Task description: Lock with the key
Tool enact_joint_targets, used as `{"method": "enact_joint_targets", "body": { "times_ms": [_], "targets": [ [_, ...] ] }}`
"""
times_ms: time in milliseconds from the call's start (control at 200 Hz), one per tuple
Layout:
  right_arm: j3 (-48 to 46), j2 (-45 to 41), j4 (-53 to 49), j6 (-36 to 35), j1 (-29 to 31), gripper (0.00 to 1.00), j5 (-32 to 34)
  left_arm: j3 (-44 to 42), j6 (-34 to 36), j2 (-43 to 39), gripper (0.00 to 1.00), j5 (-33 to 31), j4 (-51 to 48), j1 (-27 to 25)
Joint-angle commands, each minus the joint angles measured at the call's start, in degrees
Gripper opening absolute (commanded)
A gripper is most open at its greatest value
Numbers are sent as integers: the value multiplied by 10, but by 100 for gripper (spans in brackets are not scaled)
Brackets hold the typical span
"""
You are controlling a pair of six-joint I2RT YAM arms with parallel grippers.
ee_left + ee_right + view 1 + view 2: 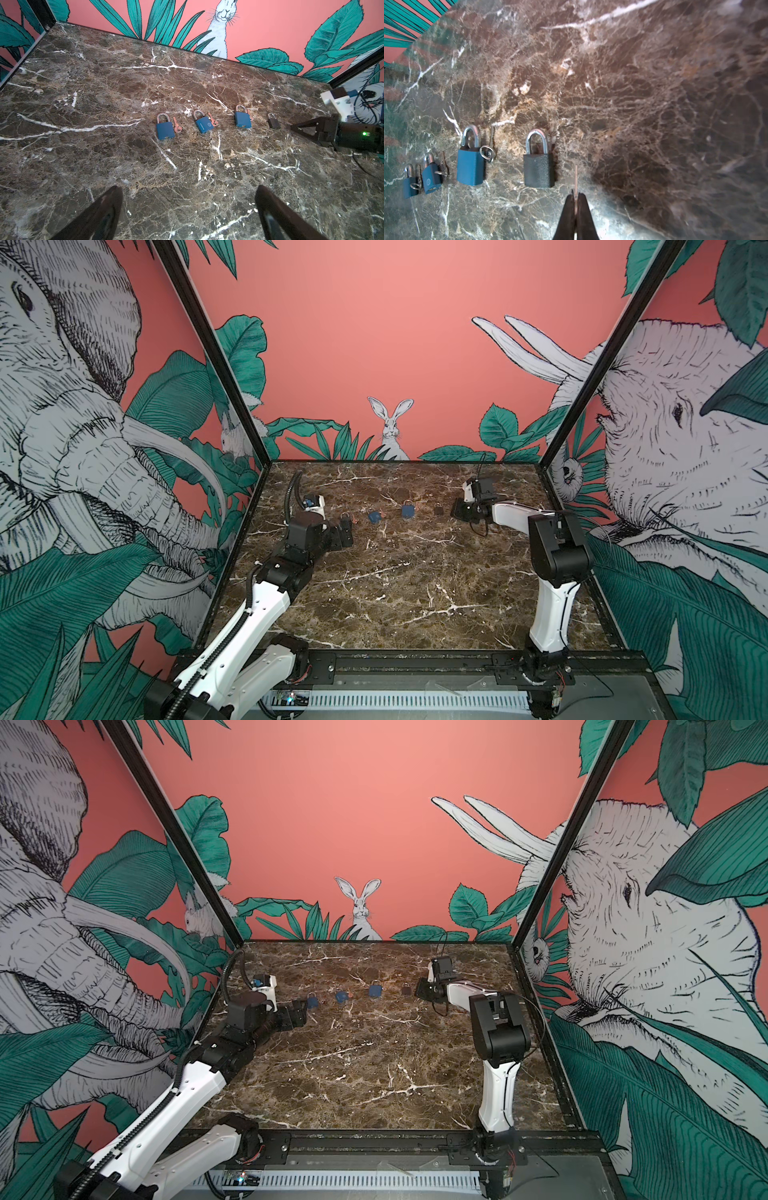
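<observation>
A dark grey padlock lies flat on the marble table, shackle pushed down, at the right end of a row of padlocks. My right gripper is shut on a thin copper key, seen edge-on, its blade pointing past the padlock's right side and apart from it. In both top views the right gripper hovers just right of this padlock. My left gripper stands open and empty over bare marble, near the left end of the row.
Three blue padlocks lie left of the dark one, each with a copper key on a ring beside it. The back wall stands behind the row, with black frame posts at the corners.
</observation>
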Motion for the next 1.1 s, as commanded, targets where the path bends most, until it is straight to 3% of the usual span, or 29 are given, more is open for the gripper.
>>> {"method": "enact_joint_targets", "body": {
  "times_ms": [0, 550, 1090],
  "targets": [
    [27, 11, 3, -4, 4, 0, -14, -5, -4, -15, 99, -14, 26, 4],
    [70, 49, -28, -35, 1, 2, -86, -13, 5, -12, 99, 0, 41, 4],
    [55, 62, -9, -34, -11, 4, -83, -10, 8, 1, 99, 8, 48, 4]
  ]
}}
